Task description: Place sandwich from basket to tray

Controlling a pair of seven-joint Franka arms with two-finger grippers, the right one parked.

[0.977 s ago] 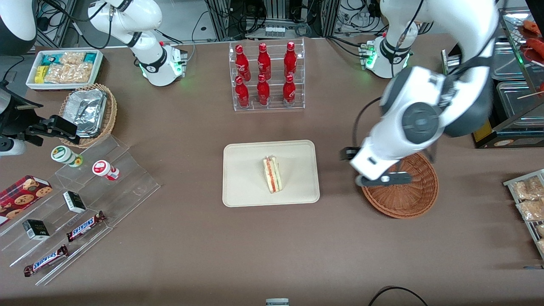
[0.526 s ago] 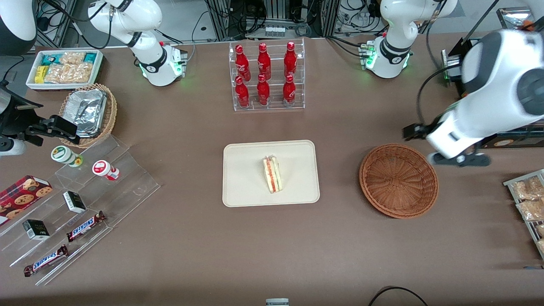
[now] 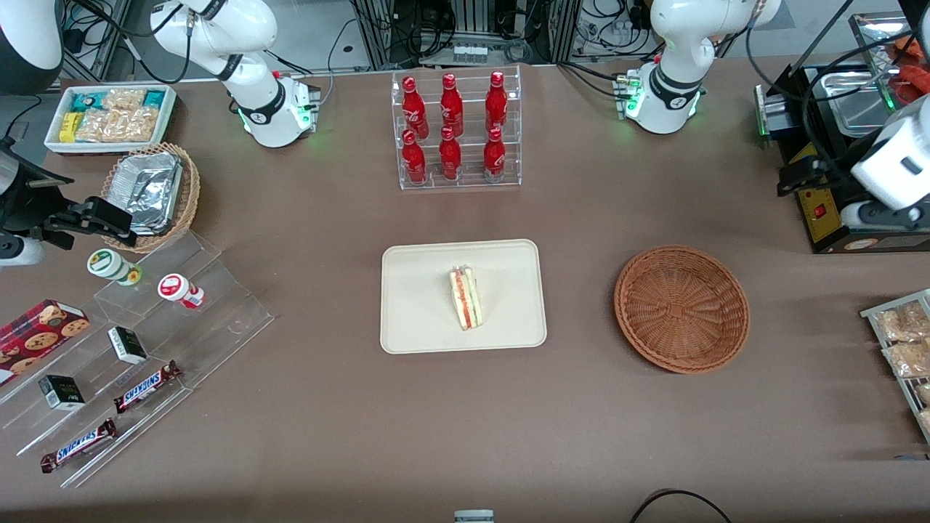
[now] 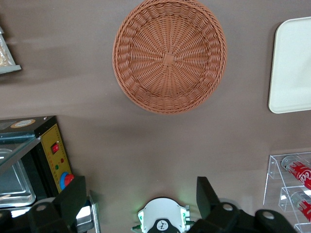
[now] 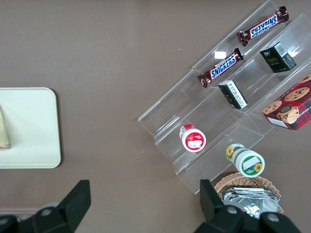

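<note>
The sandwich [image 3: 466, 298] lies on the cream tray [image 3: 421, 290] near its middle, cut edge with red and green layers showing. The round reddish-brown basket [image 3: 681, 309] stands beside the tray toward the working arm's end and holds nothing. My gripper [image 3: 872, 214] hangs high at the working arm's end of the table, over a black appliance, farther from the front camera than the basket. In the left wrist view my gripper [image 4: 141, 187] is open and empty, with the basket [image 4: 169, 55] and a tray corner [image 4: 291, 63] well below it.
A clear rack of red bottles [image 3: 455, 131] stands farther from the front camera than the tray. A black appliance [image 3: 828, 211] and a rack of snack bags [image 3: 904, 349] sit at the working arm's end. Acrylic steps with snacks [image 3: 131, 341] and a tan foil-tray basket [image 3: 151, 192] sit at the parked arm's end.
My arm has swung away from over the basket toward the working arm's end of the table and risen. The sandwich has stayed on the tray.
</note>
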